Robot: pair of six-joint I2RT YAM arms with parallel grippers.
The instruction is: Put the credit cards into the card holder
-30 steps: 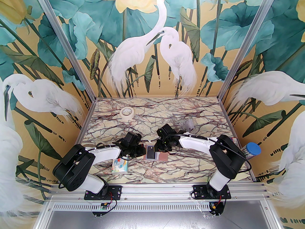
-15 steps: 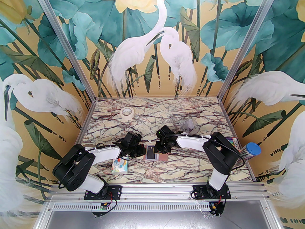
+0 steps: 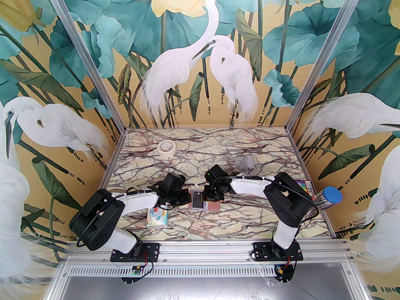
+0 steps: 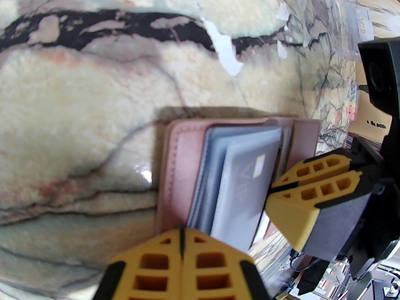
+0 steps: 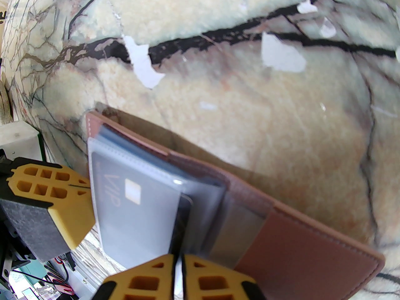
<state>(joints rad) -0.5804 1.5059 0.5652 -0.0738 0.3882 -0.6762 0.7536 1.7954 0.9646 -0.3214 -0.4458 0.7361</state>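
Pink leather with neat stitching round the edge: that is the card holder [image 4: 178,164]. It lies open and flat on the marble table [image 5: 250,105], just past the tips of both my grippers.

My left gripper [image 4: 182,245] is squeezed tight. Its two yellow fingers press together with nothing between them. Its tips sit at the near edge of the pink flap. I cannot tell if they push down on it.

My right gripper [image 5: 178,264] comes in from the other side, so the open holder lies between my two sets of fingers. The right fingers are almost together too, with only a thin slit left. The dark credit card [image 5: 134,205] has one bare edge that runs straight into that slit, so I am pinching the card there. The rest of the card reaches away from my right fingertips and is tucked inside a clear pocket [image 5: 156,170] of the holder. Through the pocket I can see a little pale chip and the letters VIP. More blue-grey pockets are stacked under it, fanned up a bit. The other pink flap lies flat to the right of my right fingers.

From above, a cartoon tissue pack [image 3: 157,216] sits behind my left fingers, close to my left arm. A small clear box [image 3: 245,163] lies past my right wrist. A roll of tape [image 3: 166,148] is far ahead of my left fingers.
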